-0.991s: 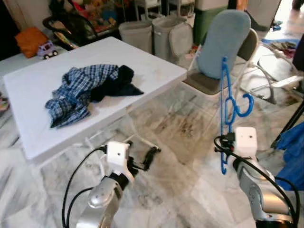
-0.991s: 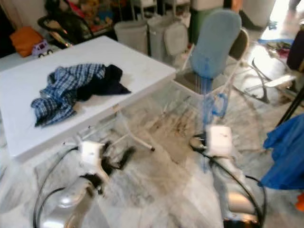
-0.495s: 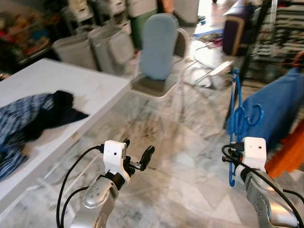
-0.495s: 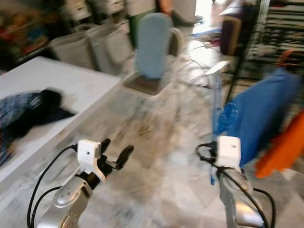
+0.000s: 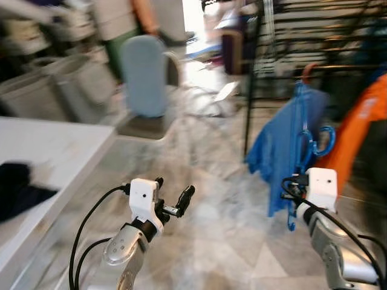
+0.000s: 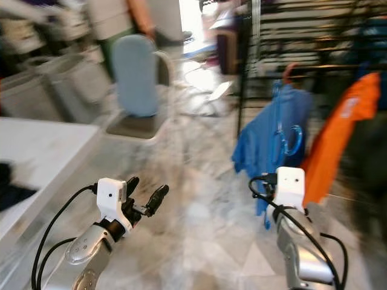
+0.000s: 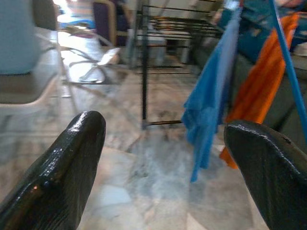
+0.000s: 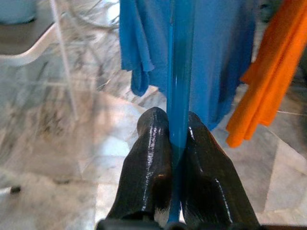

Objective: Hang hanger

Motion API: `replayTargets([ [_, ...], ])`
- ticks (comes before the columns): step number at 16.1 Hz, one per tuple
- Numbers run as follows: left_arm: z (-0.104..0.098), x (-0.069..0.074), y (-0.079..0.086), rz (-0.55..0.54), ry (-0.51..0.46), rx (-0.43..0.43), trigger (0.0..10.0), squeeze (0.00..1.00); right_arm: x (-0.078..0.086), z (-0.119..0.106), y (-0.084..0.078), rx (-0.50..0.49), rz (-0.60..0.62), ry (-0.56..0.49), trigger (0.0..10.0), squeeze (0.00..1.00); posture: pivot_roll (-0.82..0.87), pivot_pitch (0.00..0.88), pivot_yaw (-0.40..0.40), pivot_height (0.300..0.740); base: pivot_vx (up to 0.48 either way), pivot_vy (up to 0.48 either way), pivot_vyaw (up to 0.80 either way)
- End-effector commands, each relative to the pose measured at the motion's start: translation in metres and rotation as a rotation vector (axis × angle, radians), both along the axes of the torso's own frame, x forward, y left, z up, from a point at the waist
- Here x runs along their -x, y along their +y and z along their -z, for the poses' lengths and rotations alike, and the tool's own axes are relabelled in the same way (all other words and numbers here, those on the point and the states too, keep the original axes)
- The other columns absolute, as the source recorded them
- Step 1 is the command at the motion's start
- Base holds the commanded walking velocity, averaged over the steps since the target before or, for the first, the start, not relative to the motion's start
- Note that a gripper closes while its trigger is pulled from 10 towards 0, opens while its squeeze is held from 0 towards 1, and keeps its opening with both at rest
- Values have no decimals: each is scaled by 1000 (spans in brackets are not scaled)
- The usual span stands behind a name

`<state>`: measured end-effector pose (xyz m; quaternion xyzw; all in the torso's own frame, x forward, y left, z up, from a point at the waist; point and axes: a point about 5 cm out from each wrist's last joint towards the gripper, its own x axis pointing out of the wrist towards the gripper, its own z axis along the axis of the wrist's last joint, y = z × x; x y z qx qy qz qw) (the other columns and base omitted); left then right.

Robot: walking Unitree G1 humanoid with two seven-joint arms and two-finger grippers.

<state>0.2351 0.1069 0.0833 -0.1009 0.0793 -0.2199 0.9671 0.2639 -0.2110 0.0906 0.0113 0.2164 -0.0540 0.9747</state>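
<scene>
1. The right gripper (image 8: 177, 143) was clamped tight on the blue hanger (image 5: 297, 130), its two black fingers (image 8: 151, 167) pressed against either side of the plastic bar.
2. The hanger stood upright above that gripper at the right of the scene, its hook (image 5: 321, 140) curling to the right, in front of a blue garment (image 5: 275, 151).
3. The blue garment hung from a dark clothes rack (image 5: 251, 78); an orange garment (image 5: 357, 130) hung just beside it, further right.
4. The left gripper (image 5: 172, 199) was held out low at the near left, fingers (image 7: 67, 167) spread wide apart with nothing between them.
5. A black cable (image 5: 87, 223) looped from the left wrist unit down along the silver arm.
6. A white table (image 5: 42, 151) occupied the left edge, with a dark cloth (image 5: 18, 190) lying on it.
7. A chair with a pale blue back (image 5: 143, 75) stood at the far left-centre on the marble floor (image 5: 211, 241).
8. Grey bins (image 5: 54, 90) stood behind the table; detail was blurred.
9. An orange cloth (image 5: 145, 15) showed at the far top, behind the chair.
</scene>
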Motion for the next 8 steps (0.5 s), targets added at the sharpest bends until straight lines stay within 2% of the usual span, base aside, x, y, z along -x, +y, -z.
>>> replayTargets([
  [1, 3, 0, 9, -16, 11, -25, 10000, 0, -4, -5, 9, -8, -21, -15, 10000, 0, -138, 0, 92, 740, 247, 412, -769],
  [3, 6, 2, 6, -12, 31, -25, 10000, 0, -3, -1, 6, 13, -3, 24, 10000, 0, -146, 0, 91, 740, 0, 390, -775],
  [4, 7, 3, 4, -10, 29, -30, 10000, 0, -1, 2, 2, 22, 7, 42, 10000, 0, -148, 0, 91, 740, 0, 0, 0],
  [8, 8, 1, 6, -25, 28, -34, 10000, 0, 0, 7, 3, 11, 10, 70, 10000, 0, -149, 0, 87, 740, 0, 0, 0],
])
